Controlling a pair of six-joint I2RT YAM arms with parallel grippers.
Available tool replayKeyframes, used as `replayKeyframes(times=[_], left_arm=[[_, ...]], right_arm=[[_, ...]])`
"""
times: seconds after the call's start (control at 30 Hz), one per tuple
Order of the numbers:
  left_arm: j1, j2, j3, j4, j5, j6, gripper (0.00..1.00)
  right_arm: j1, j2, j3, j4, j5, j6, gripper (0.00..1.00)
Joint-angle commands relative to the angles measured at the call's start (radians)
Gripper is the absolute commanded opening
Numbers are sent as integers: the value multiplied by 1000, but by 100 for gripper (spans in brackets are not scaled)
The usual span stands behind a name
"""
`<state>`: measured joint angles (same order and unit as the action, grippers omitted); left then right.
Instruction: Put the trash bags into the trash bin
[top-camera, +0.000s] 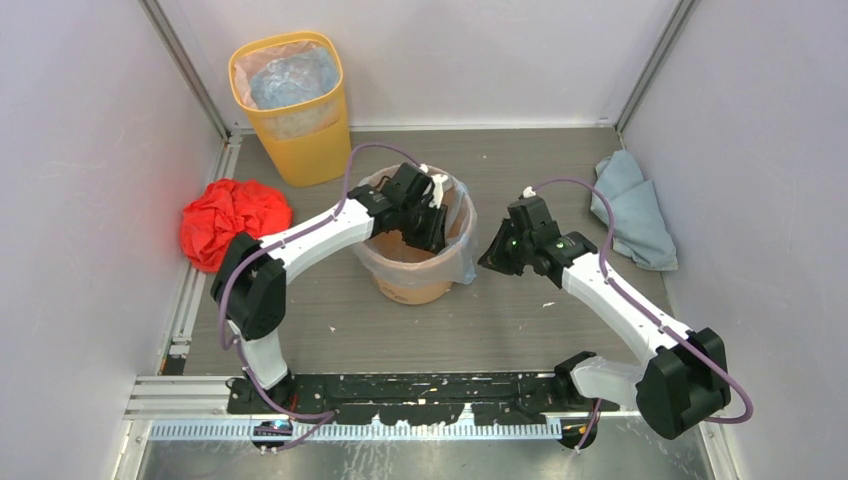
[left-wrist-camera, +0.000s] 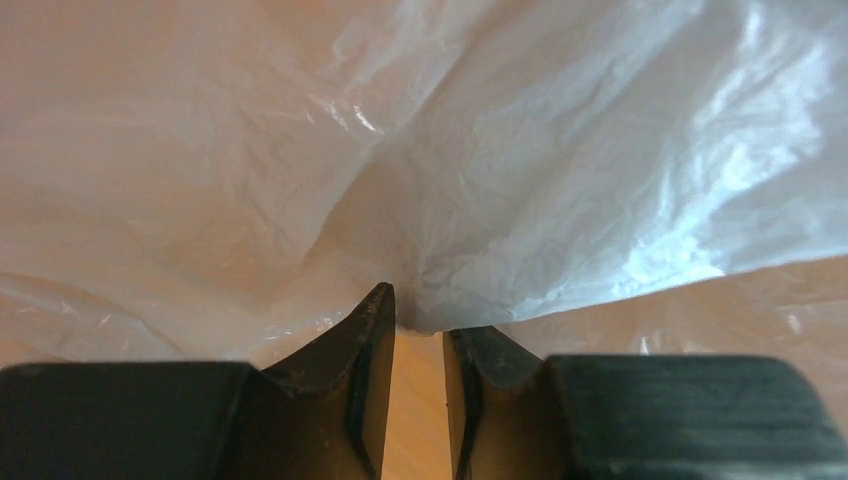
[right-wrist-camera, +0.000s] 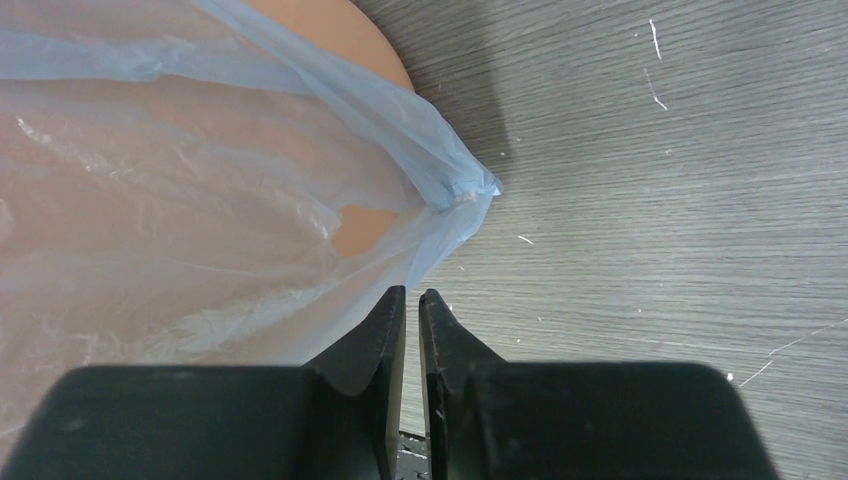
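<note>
The round orange trash bin (top-camera: 415, 285) stands mid-table, lined with a translucent trash bag (top-camera: 465, 255) whose edge hangs over the rim. My left gripper (top-camera: 432, 225) reaches down inside the bin. In the left wrist view its jaws (left-wrist-camera: 420, 320) are nearly closed and pinch a bunched fold of the bag (left-wrist-camera: 550, 180) at the tips. My right gripper (top-camera: 490, 262) is just outside the bin's right side. In the right wrist view it (right-wrist-camera: 412, 295) is shut and empty, just below the bag's overhanging corner (right-wrist-camera: 455, 190), beside the bin wall (right-wrist-camera: 320, 25).
A taller yellow bin (top-camera: 290, 105) with a bag inside stands at the back left. A crumpled red bundle (top-camera: 232, 220) lies at the left wall. A crumpled blue-grey bundle (top-camera: 630, 205) lies at the right wall. White walls close in three sides.
</note>
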<state>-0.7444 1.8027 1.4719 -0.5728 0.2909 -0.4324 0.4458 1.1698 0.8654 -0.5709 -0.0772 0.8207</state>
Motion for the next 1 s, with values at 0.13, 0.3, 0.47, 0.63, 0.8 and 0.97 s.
replayKeyframes(times=[0.13,0.3,0.47,0.63,0.8,0.97], left_arm=[[-13,-23,-57,61,-6,-31,24],[-15,-29,-88,80,-8,-47,24],[-15,-7,-94,102,-11,-60,23],[-16,17,-97,106,-20,-69,23],[-17,38,-104,105,-25,-79,22],[-16,56,-109,103,-35,-82,22]], right_arm=[[1,4,-18,71,-9,15,14],[1,10,-28,85,-12,21,13],[1,13,-35,91,-13,25,11],[0,17,-41,94,-15,27,10],[0,24,-51,102,-15,26,10],[0,33,-58,109,-16,27,8]])
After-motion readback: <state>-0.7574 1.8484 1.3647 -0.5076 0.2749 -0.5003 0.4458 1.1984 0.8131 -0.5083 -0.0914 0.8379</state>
